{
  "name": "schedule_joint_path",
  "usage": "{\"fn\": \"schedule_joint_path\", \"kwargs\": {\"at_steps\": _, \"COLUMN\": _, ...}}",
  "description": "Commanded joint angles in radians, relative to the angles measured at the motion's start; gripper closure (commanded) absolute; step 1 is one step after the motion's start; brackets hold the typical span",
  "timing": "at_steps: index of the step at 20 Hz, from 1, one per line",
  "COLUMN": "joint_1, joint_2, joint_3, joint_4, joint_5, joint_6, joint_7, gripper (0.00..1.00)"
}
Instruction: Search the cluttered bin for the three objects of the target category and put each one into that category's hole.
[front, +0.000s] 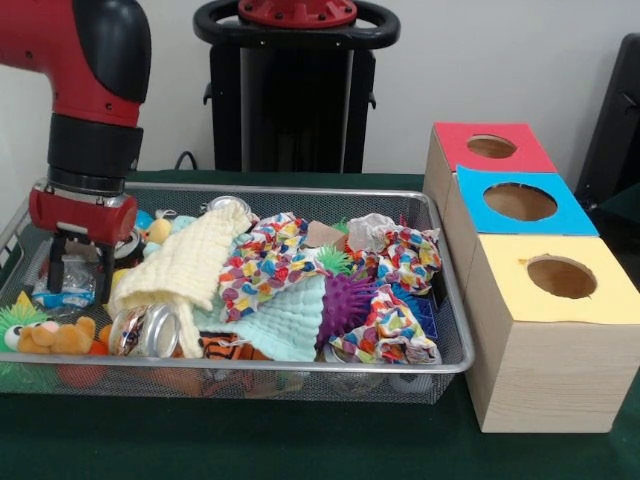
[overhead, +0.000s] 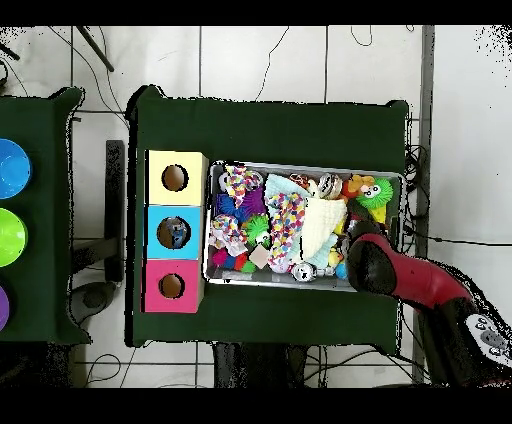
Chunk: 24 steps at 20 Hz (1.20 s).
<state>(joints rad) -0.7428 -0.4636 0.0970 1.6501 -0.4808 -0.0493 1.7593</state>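
The wire mesh bin is full of toys and cloths. My gripper is low over the bin's left end, fingers apart, astride a clear bottle with a blue label. I cannot tell if the fingers touch it. A creased greyish-white part of a patterned cloth lies at the bin's far side, right of the middle. The blue-topped box's hole is in the middle box to the right of the bin. In the overhead view the arm hides the gripper, and something shiny shows inside the blue hole.
A red-topped box and a yellow-topped box flank the blue one. The bin also holds metal cans, a purple spiky ball, a cream cloth, patterned cloths and an orange plush toy.
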Motion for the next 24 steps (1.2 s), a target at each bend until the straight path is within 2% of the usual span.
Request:
{"fn": "schedule_joint_path", "kwargs": {"at_steps": 1, "joint_1": -0.035, "joint_2": 0.11, "joint_3": 0.003, "joint_4": 0.001, "joint_5": -0.039, "joint_6": -0.082, "joint_7": 0.122, "gripper": 0.0}}
{"fn": "schedule_joint_path", "kwargs": {"at_steps": 3, "joint_1": -0.035, "joint_2": 0.146, "joint_3": -0.011, "joint_4": -0.011, "joint_5": -0.041, "joint_6": -0.105, "joint_7": 0.125, "gripper": 0.0}}
{"fn": "schedule_joint_path", "kwargs": {"at_steps": 9, "joint_1": -0.008, "joint_2": 0.19, "joint_3": -0.06, "joint_4": -0.001, "joint_5": -0.013, "joint_6": -0.162, "joint_7": 0.144, "gripper": 0.0}}
{"fn": "schedule_joint_path", "kwargs": {"at_steps": 24, "joint_1": 0.029, "joint_2": 0.195, "joint_3": -0.118, "joint_4": 0.031, "joint_5": 0.016, "joint_6": -0.2, "joint_7": 0.148, "gripper": 0.0}}
